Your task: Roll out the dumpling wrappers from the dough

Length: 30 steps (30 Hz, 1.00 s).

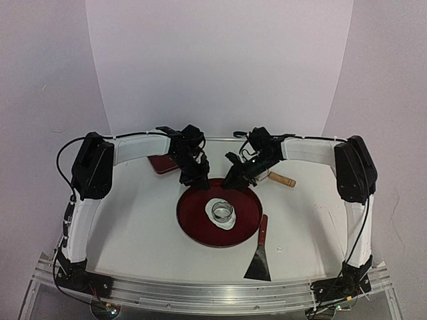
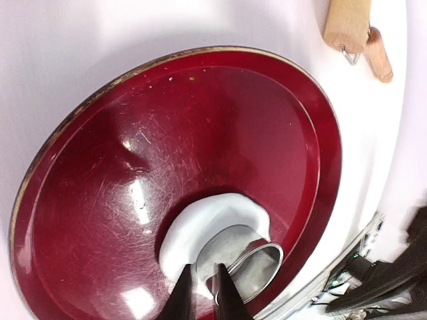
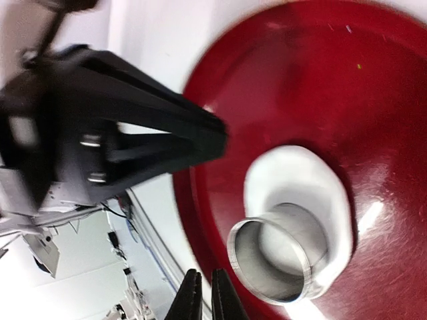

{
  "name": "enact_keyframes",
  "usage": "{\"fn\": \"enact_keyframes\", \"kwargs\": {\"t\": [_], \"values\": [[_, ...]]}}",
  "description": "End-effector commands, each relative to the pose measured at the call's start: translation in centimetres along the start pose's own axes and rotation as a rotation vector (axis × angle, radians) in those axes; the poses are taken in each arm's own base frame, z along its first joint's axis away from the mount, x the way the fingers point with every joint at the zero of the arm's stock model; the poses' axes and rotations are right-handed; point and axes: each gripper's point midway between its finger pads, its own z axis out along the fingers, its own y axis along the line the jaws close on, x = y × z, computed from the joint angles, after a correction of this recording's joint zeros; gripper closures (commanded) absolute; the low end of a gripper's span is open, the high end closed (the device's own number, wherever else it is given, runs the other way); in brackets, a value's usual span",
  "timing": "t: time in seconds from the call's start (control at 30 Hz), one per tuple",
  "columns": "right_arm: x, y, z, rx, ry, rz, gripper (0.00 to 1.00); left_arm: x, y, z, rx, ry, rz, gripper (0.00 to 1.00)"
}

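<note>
**Dough sheet under ring cutter, on red tray**

Dough: one flat, irregular white sheet, lying near the middle of the round red tray. Metal ring cutter: stands upright on the dough. Left tool: above the tray's far edge, fingers barely parted by a thin slit, holding nothing. Right tool: opposite it, likewise barely parted and empty. Scraper: on the desk just right of the tray. Wooden rolling pin: on the desk beyond the right tool.
</note>
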Motion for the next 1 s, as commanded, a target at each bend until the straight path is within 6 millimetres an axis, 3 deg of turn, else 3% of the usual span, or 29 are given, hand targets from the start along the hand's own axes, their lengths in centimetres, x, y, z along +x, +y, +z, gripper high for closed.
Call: {"fn": "enact_keyframes", "kwargs": {"t": [0.0, 0.1, 0.17, 0.23, 0.47, 0.67, 0.97], "values": [[-0.9, 4.9, -4.0, 0.024, -0.112, -0.039, 0.66, -0.1, -1.4, -4.0, -0.026, -0.075, 0.065, 0.68], [-0.1, 2.8, -5.0, 0.177, -0.140, 0.003, 0.59, 0.7, -0.3, -4.5, -0.081, -0.078, 0.082, 0.49], [1.0, 1.2, -5.6, 0.318, -0.140, 0.017, 0.68, 1.3, 0.1, -4.9, -0.119, -0.081, 0.101, 0.46], [2.2, 0.0, -6.0, 0.437, -0.126, 0.024, 0.78, 1.9, 0.3, -5.0, -0.143, -0.070, 0.117, 0.50], [6.0, -2.8, -3.6, 0.651, -0.008, 0.018, 0.76, 3.9, -0.3, -3.3, -0.161, 0.000, 0.202, 0.61], [5.8, -4.0, -2.6, 0.682, 0.008, 0.019, 0.72, 5.5, -1.0, -1.3, -0.124, 0.062, 0.228, 0.65], [5.1, -4.8, 0.4, 0.592, -0.013, 0.044, 0.77, 6.3, -1.8, 0.4, -0.028, 0.084, 0.193, 0.67]]}}
